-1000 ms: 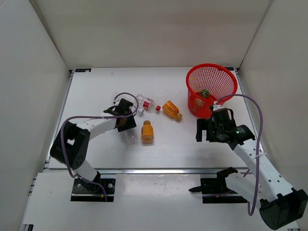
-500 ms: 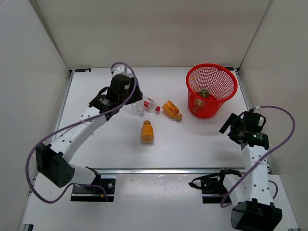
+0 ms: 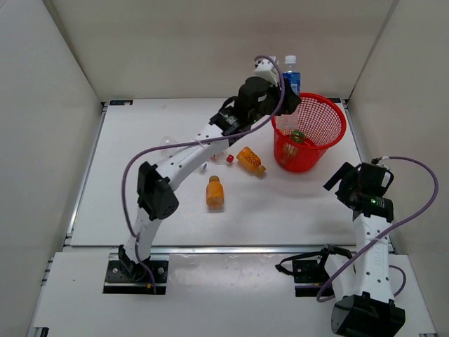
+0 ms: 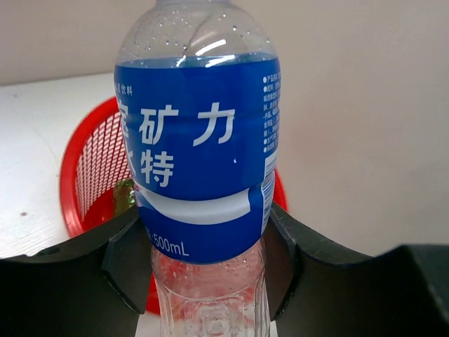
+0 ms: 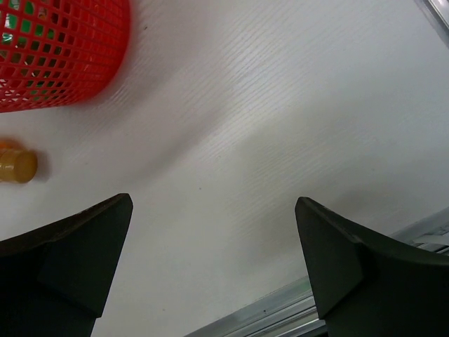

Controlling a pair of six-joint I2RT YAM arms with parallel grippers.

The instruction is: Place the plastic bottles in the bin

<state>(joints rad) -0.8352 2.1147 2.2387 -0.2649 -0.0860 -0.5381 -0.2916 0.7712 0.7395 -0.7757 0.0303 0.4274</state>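
Note:
My left gripper (image 3: 283,90) is shut on the blue-labelled bottle (image 3: 291,76) and holds it upright above the back-left rim of the red mesh bin (image 3: 324,111). In the left wrist view the jaws (image 4: 203,270) grip the bottle (image 4: 200,154) just under its label, with the bin (image 4: 78,165) below. A green bottle (image 3: 298,137) lies inside the bin. Two orange bottles (image 3: 250,160) (image 3: 215,192) and the clear red-capped bottle (image 3: 223,156) lie on the table. My right gripper (image 3: 338,184) is open and empty, right of the bin.
The white table (image 3: 140,203) is walled on three sides. A faint clear shape (image 3: 167,142) lies at the left. In the right wrist view (image 5: 210,260) the bin (image 5: 56,56) is at top left, an orange bottle's cap (image 5: 14,166) at the left edge, and the table's metal front rail (image 5: 295,305) below.
My left arm has lifted the blue-labelled bottle from the table's left middle and swung it right and back to over the bin. My right arm drew back to the right, then held still.

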